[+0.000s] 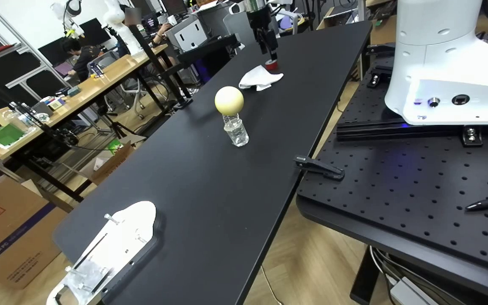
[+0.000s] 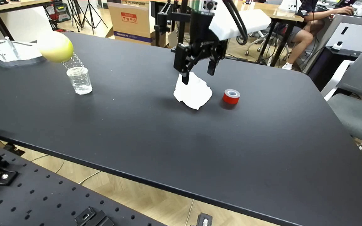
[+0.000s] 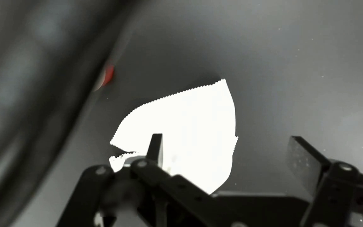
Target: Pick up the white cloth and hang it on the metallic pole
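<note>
WHITE CLOTH (image 3: 197, 132), ONE PIECE: OFF TO ONE SIDE BENEATH MY SPREAD PINCER (image 3: 226, 145)

Location: on the tabletop (image 2: 156, 135), below my pincer. Contact between the two: cannot tell.

Relation: the bulk lies toward the finger (image 3: 155, 147) at the left of the wrist view, and out ahead of it. That finger stands over cloth as seen there; the opposite finger (image 3: 304, 160) stands past the cloth's right edge.

Long axis: none plain; breadth and depth look much alike from the wrist. One corner points ahead, away from me.

Pincer: spread wide, nothing pinched.

Move, my judgement: a shift toward the left of the wrist view should bring a good fold between my fingers before I lower and draw them together.

Appearance: plain white, rumpled in both exterior views; thin and limp, I would guess. In the wrist view, glare washes out most creases; upper margin finely toothed. A notch opens at left, small flap below, partly hidden by my pincer.

Adjacent: red tape roll (image 2: 231, 98), near the cloth, not touching.
</note>
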Controlling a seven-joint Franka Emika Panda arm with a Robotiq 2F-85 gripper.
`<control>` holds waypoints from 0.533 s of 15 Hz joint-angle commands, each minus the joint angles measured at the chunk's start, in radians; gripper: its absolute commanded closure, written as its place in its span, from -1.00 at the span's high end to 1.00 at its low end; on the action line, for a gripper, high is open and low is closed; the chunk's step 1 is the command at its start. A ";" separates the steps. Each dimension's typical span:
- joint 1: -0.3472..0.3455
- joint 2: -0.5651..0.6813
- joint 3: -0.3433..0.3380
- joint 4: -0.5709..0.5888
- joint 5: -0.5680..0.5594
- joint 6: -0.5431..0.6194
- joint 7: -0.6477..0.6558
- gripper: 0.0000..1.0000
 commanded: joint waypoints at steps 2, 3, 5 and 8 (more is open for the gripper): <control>-0.069 0.104 0.069 0.093 -0.005 -0.012 -0.029 1.00; -0.078 0.119 0.081 0.105 -0.010 -0.016 -0.034 1.00; -0.090 0.147 0.101 0.130 -0.025 -0.023 -0.042 1.00; -0.082 0.173 0.113 0.163 -0.071 -0.013 -0.036 1.00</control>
